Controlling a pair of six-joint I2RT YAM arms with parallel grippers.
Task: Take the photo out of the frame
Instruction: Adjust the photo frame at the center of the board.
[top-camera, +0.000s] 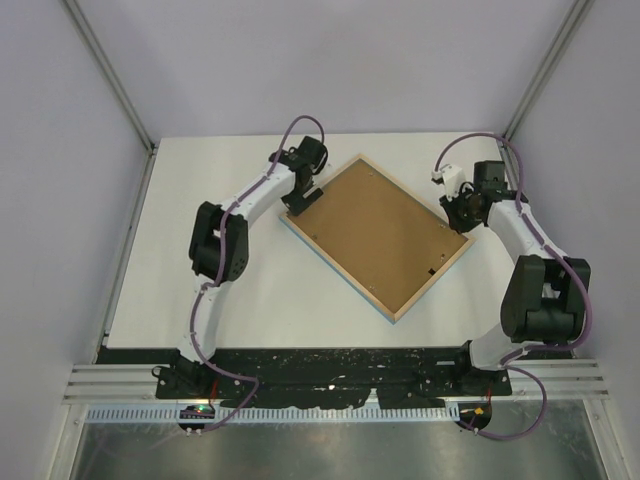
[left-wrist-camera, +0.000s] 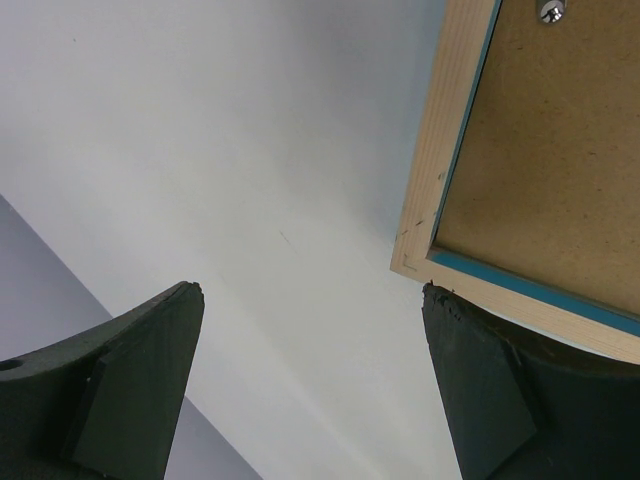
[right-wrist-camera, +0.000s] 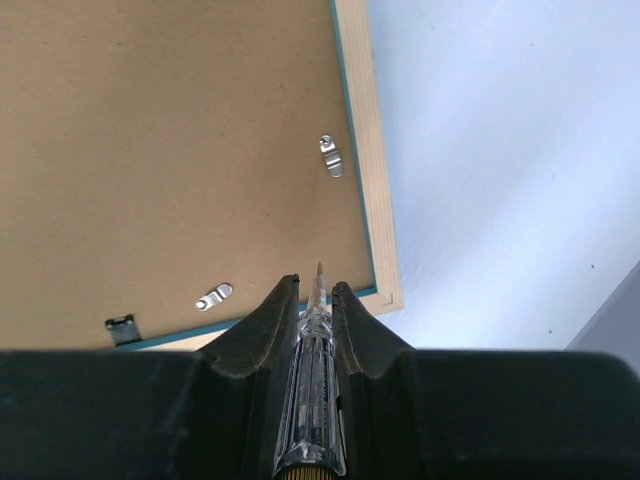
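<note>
The frame lies face down on the white table, turned like a diamond, its light wood back and blue inner edge showing. A brown backing board fills it and hides the photo. My left gripper stands open at the frame's left corner. In the left wrist view that gripper holds nothing, and its right finger is just beside the frame corner. My right gripper hovers over the right corner. In the right wrist view it is shut on a clear-handled screwdriver whose tip points at the board.
Small metal turn clips sit on the backing board near the frame rim, and a dark hanger tab sits at its edge. White table surrounds the frame. Grey walls enclose the table on three sides.
</note>
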